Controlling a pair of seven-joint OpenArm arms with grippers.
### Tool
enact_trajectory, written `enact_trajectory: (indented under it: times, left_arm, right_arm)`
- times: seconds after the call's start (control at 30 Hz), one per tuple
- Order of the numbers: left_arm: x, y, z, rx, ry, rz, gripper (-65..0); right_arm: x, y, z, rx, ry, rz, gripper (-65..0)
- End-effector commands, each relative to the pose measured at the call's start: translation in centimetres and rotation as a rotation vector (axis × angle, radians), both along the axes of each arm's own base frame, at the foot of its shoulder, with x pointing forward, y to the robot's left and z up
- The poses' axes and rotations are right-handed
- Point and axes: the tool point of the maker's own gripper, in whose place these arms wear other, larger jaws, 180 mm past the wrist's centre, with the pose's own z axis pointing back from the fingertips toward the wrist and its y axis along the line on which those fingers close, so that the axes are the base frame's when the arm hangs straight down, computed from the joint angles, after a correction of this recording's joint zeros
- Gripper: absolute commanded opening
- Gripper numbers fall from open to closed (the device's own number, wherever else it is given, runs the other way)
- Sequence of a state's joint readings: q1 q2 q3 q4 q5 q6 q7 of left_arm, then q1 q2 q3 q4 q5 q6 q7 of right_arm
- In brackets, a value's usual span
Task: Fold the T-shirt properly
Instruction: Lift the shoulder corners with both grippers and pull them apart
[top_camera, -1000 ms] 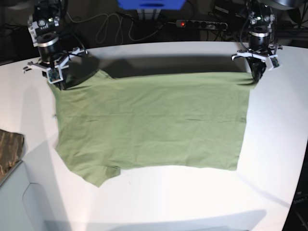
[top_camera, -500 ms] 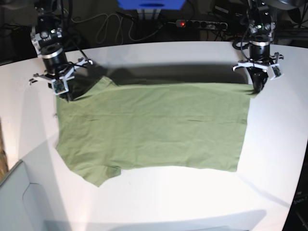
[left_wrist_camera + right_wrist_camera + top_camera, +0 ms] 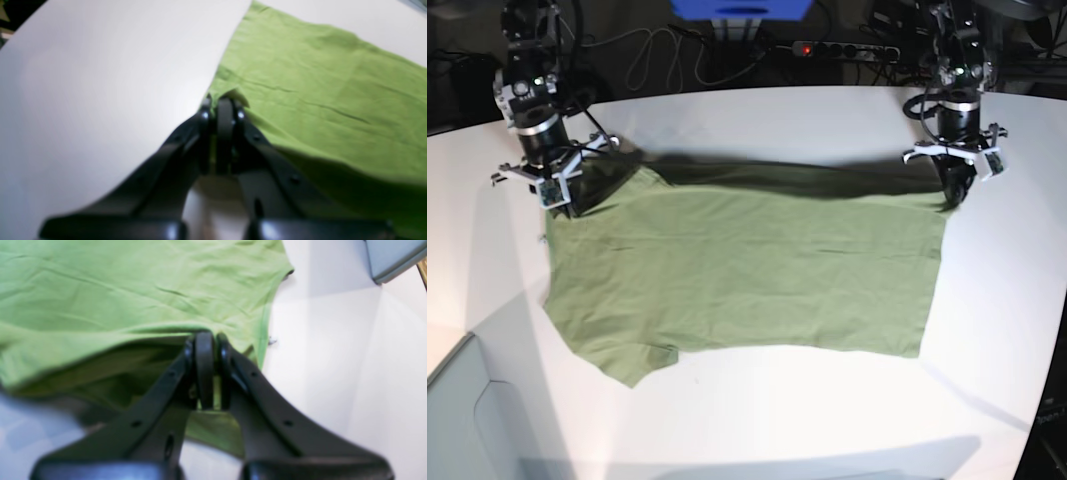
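Both tools clamped on far corners of T-shirt (image 3: 747, 270) mid-desk, left tool (image 3: 950, 196) & right tool (image 3: 560, 203): keep edge taut, level, carry w/ matched speed toward near desk (image 3: 827, 420) edge, hem-to-hem.

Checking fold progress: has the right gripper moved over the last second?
Yes. The right gripper, shut on the olive-green cotton T-shirt, has come forward and inward from the white table's far edge, carrying the shirt's back edge along.

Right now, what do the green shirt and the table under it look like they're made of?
T-shirt: soft matte knit, likely cotton; it creases finely and sags between the grippers. Table: smooth, hard white surface with a slight sheen, probably laminate or painted board; the exact material can't be told.
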State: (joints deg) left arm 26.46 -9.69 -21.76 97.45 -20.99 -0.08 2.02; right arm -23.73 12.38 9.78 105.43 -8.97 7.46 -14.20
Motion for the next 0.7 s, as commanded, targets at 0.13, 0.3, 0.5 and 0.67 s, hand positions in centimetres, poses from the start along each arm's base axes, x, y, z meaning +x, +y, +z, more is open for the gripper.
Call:
enact_trajectory:
  times: [0.13,0.3,0.5,0.67]
  left_arm:
    - [0.8,0.4,0.9,0.014,-0.042,0.003,-65.0]
    - [0.9,0.3,1.0,0.009,-0.047,0.004,-65.0]
    - [1.0,0.5,1.2,0.010,-0.053,0.008,-65.0]
    - [1.4,0.3,1.4,0.006,-0.063,0.005,-65.0]
  right_arm:
    - [1.3,1.4,1.5,0.015,-0.062,0.049,-64.9]
    - [1.3,1.4,1.5,0.017,-0.062,0.050,-64.9]
    - [0.9,1.1,0.2,0.018,-0.025,0.040,-64.9]
    - [0.6,0.9,-0.6,0.019,-0.004,0.035,-64.9]
